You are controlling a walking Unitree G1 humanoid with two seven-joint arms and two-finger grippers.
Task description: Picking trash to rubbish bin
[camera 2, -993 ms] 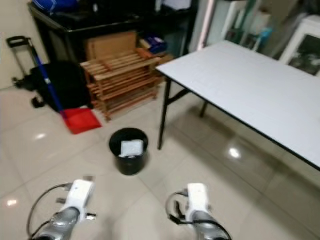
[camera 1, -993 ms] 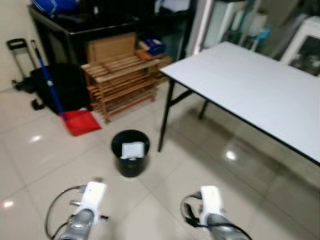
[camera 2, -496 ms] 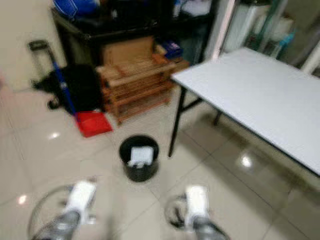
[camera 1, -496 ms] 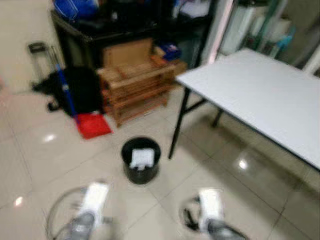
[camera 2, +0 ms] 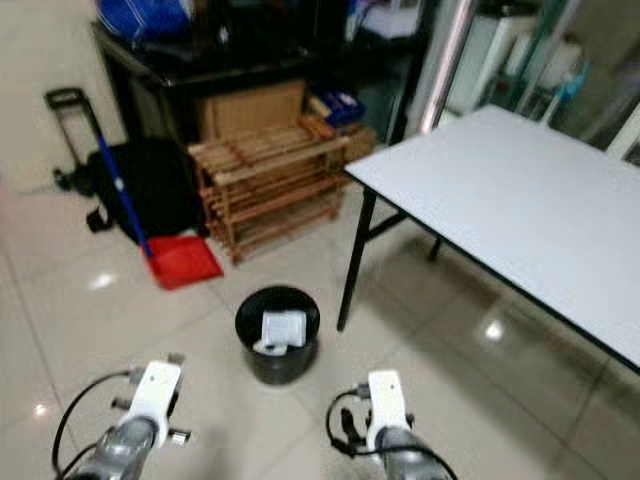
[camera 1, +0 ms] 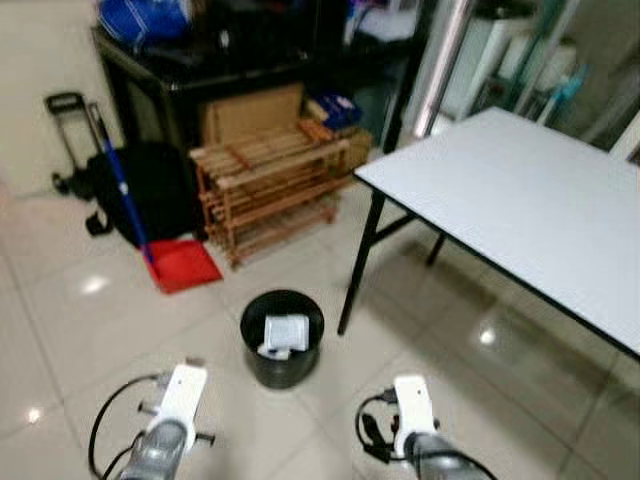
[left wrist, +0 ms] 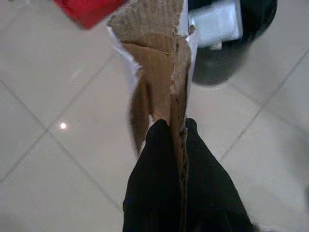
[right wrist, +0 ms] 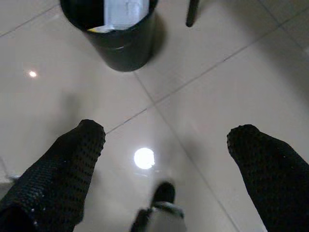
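On the tiled floor just beside the leg of the white table (camera 1: 520, 210) stands the black rubbish bin (camera 1: 282, 340), with white paper (camera 1: 283, 333) already lying inside it. The left gripper (left wrist: 177, 145) has its fingers pressed tight on a torn piece of cardboard (left wrist: 159, 63) (brown, ragged at the edges), held above the floor short of the bin. The right gripper (right wrist: 166, 145) hangs over bare tiles near the bin, fingers spread wide and holding nothing.

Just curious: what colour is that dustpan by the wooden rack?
Red dustpan, clearest in the left eye view.
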